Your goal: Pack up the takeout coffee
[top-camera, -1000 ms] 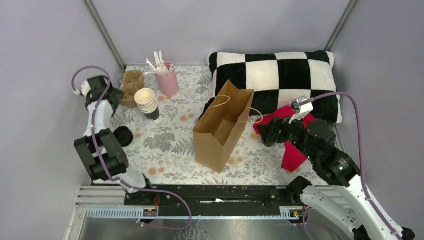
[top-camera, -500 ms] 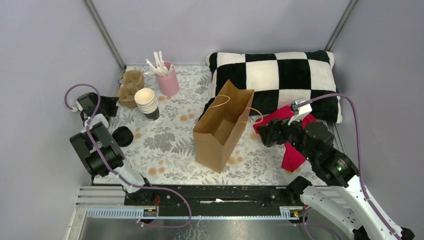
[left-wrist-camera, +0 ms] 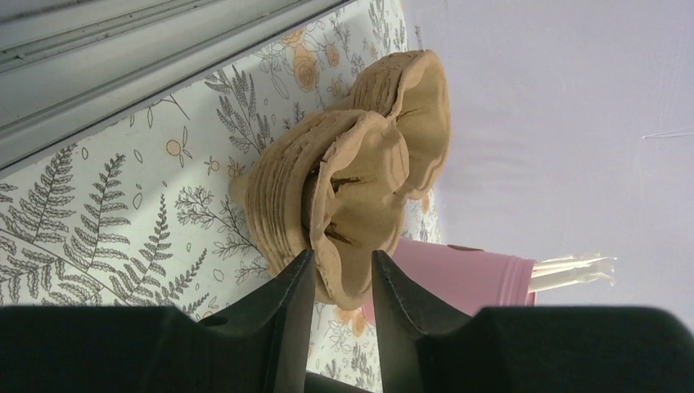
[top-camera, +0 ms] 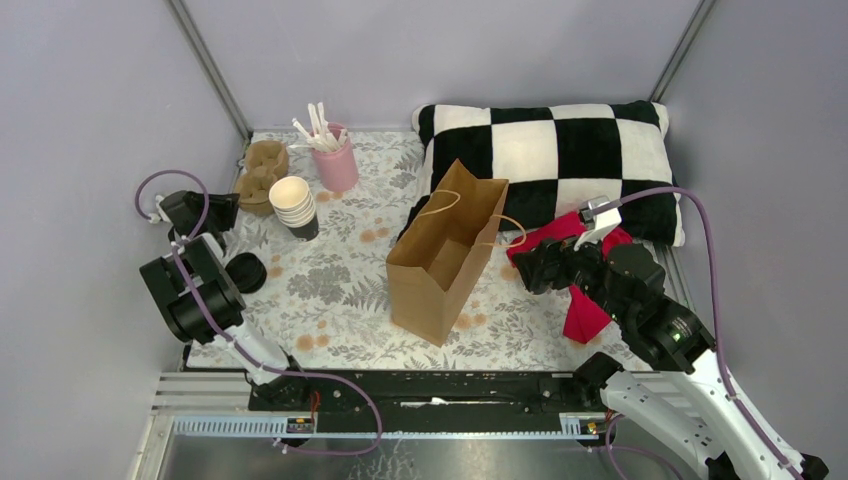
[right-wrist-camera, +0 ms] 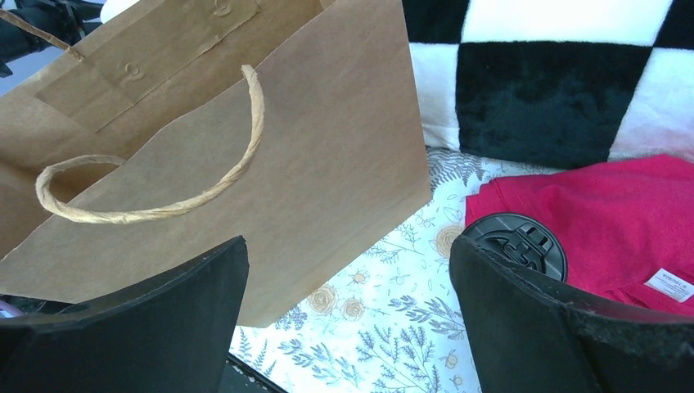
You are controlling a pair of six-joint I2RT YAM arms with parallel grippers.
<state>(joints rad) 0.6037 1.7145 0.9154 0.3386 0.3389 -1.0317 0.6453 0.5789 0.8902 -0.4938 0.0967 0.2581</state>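
Left gripper [left-wrist-camera: 342,258] has shifted a little since a second ago; fingers narrowly parted, empty, well left of the paper bag [top-camera: 445,255]. Right gripper [right-wrist-camera: 348,254] spread wide, empty, just right of the bag. Takeout coffee [right-wrist-camera: 514,244] stands beyond its fingers, close by the right one.

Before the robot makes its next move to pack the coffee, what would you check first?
1. Paper bag upright with its mouth open: ok.
2. Right pincer open wide: ok.
3. Takeout coffee centred between that pincer's fingers: not ok, its lid sits off by the right-hand finger, beside the red cloth.
4. Cup body under the lid sound: cannot tell, hidden.
5. Left pincer away from the bag: ok, it points at the stack of cup carriers.
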